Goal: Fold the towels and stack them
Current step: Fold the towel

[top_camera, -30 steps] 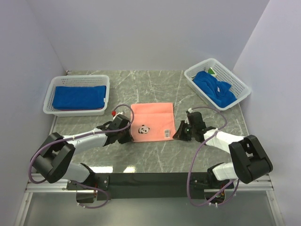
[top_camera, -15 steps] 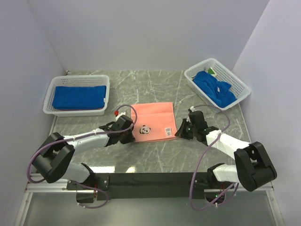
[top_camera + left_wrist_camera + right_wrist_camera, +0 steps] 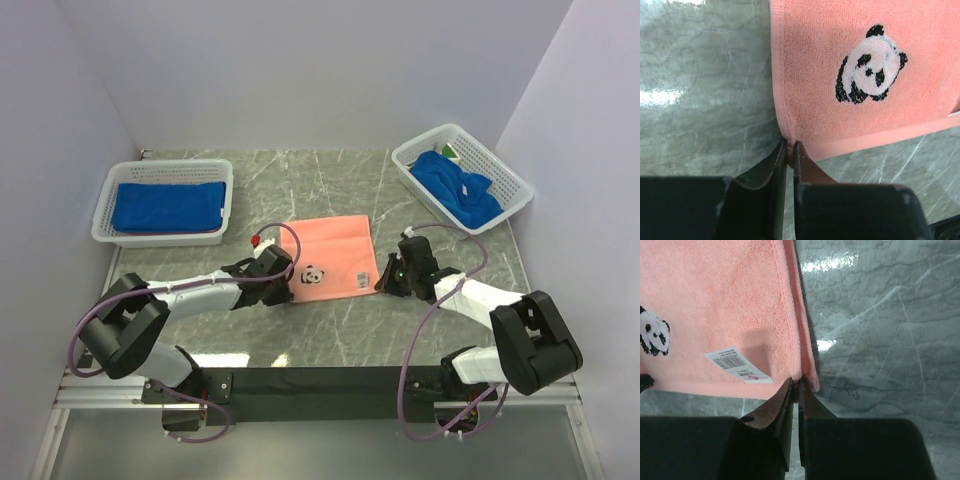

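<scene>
**A:** Where are we at with the pink towel (image 3: 325, 262)?

**B:** It's lying flat around the middle of the desk (image 3: 330, 180), a bit toward the near edge, with the panda (image 3: 311, 272) and barcode label (image 3: 357, 279) facing up. We've got both arms on it. The left jaws are closed on the near-left corner and the right jaws are closed on the near-right corner, each pinching just the hem.

**A:** Why both corners at once?

**B:** Our guess is so the near edge gets pulled straight and lies flat on the desk. In the right wrist view the side edge looks like two layers, so it may be folded once already. Can't say for sure.

**A:** And the rest?

**B:** A folded blue towel (image 3: 168, 205) sits flat in the left basket (image 3: 160, 238) at the far-left corner, which we reckon is where the stack goes. The right basket (image 3: 497, 160) at the far-right corner holds a crumpled blue towel (image 3: 455, 188), probably waiting its turn. Our pinches are shallow, so a corner could slip when we pull.
</scene>
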`<state>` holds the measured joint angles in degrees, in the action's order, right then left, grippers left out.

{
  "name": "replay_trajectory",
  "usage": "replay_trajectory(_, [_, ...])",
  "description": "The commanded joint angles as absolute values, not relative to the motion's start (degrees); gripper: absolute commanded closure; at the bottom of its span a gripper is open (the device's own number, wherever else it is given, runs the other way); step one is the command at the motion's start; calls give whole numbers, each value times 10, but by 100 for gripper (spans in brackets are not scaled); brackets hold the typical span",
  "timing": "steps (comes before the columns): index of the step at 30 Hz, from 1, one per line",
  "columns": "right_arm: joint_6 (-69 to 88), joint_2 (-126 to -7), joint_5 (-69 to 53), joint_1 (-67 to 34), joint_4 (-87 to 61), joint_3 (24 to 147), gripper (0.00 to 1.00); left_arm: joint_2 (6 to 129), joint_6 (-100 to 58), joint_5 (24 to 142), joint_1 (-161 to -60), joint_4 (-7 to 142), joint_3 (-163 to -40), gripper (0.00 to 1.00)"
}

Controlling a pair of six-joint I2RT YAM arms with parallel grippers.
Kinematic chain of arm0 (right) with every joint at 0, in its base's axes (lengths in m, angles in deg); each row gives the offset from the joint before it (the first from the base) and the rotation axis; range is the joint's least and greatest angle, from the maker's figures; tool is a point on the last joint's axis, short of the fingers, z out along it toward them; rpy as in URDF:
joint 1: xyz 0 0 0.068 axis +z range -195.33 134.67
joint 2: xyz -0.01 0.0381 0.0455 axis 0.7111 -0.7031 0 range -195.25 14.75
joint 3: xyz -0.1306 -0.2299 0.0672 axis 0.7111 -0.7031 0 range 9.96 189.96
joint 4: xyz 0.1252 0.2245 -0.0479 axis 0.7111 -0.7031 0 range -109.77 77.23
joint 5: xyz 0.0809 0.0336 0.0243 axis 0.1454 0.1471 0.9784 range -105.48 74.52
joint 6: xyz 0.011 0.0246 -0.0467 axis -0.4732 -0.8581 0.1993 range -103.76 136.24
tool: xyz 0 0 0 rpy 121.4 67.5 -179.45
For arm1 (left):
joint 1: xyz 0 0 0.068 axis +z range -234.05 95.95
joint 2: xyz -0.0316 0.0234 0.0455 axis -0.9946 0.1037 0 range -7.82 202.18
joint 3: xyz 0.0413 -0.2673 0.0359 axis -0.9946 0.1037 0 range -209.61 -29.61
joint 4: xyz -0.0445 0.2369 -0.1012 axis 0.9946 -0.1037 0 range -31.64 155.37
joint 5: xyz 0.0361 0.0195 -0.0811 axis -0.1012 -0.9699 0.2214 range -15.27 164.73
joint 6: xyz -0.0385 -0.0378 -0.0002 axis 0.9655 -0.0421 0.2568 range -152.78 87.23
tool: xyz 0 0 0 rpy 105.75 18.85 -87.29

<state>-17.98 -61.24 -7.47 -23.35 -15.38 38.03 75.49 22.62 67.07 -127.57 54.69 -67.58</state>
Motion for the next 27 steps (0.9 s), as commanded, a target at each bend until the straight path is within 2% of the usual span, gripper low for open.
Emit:
replay_trajectory(1, [-175,-619,-115,-234,-159,378,100,767,239,633,-1288,501,-680,88])
replay_trajectory(6, [-174,-588,-137,-233,-181,386,98,738,250,618,-1299,476,-685,62])
replay_trajectory(8, [-173,-579,-145,-234,-188,389,96,725,253,610,-1303,464,-685,55])
replay_trajectory(12, [-172,-568,-154,-233,-199,391,94,688,258,601,-1303,454,-684,47])
replay_trajectory(17, [-176,-564,-170,-233,-199,389,92,672,259,595,-1304,447,-684,45])
replay_trajectory(23, [-195,-543,-239,-233,-204,382,74,650,259,591,-1304,457,-690,32])
replay_trajectory(25, [-201,-521,-255,-233,-201,384,58,647,253,584,-1304,464,-699,24])
replay_trajectory(27, [-194,-509,-251,-233,-180,397,52,650,243,576,-1302,471,-719,23])
